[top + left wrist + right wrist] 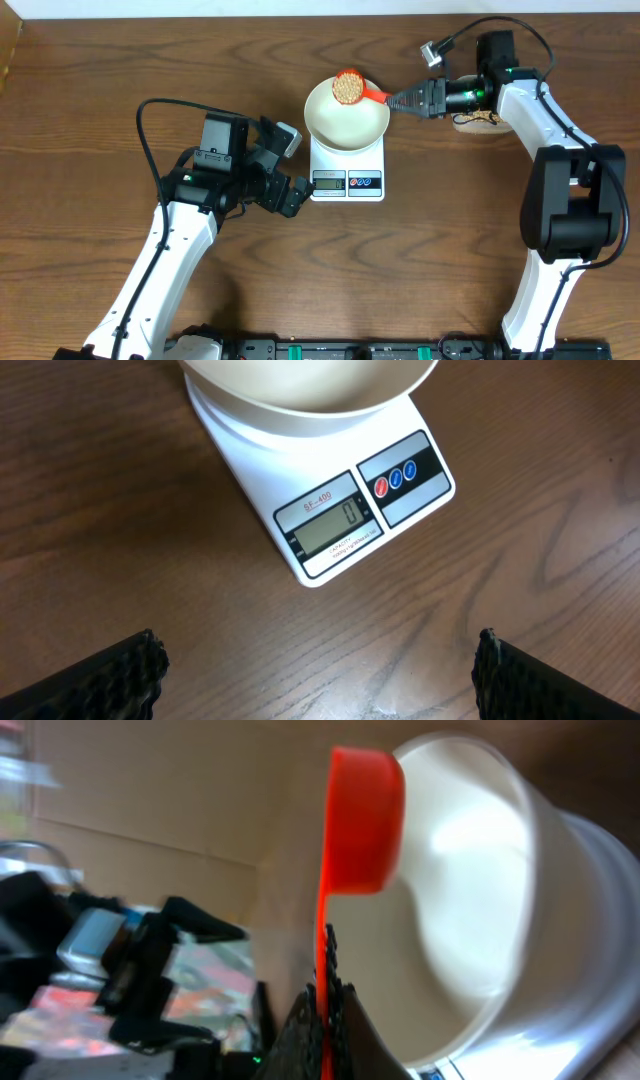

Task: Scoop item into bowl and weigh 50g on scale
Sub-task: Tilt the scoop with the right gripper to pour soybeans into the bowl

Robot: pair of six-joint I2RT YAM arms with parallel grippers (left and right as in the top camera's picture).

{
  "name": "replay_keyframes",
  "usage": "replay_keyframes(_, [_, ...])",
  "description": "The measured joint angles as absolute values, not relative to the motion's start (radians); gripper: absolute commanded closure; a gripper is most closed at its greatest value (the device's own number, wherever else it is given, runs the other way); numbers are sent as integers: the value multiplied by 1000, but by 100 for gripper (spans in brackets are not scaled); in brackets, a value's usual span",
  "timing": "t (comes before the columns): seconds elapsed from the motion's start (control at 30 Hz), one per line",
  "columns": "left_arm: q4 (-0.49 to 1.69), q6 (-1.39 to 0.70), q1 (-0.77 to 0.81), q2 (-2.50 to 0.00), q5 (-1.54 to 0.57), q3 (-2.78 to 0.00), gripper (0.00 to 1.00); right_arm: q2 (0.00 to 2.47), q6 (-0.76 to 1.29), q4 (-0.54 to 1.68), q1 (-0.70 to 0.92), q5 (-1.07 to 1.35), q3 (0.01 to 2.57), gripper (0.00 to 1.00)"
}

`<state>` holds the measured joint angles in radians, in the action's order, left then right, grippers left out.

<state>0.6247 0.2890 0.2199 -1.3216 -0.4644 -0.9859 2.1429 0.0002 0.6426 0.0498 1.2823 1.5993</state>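
Note:
The white bowl [345,118] stands on the white scale [347,182], whose display reads 0 in the left wrist view [350,513]. My right gripper [400,101] is shut on the handle of a red scoop [372,94]. The scoop's head, full of tan beans [347,87], is over the bowl's far rim. In the right wrist view the scoop [362,820] is seen edge-on beside the bowl [480,910], which looks empty inside. My left gripper [290,170] is open and empty, just left of the scale, over bare table [320,680].
A tub with more beans [478,122] sits mostly hidden under my right arm at the back right. The scale's red and blue buttons [396,479] face the front. Wood table all around.

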Motion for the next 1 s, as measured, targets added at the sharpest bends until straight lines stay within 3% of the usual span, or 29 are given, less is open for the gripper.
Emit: replay_keyframes(1.0, [625, 289, 220, -1322, -464, -986, 0, 1998, -196, 761, 131, 890, 1597, 99])
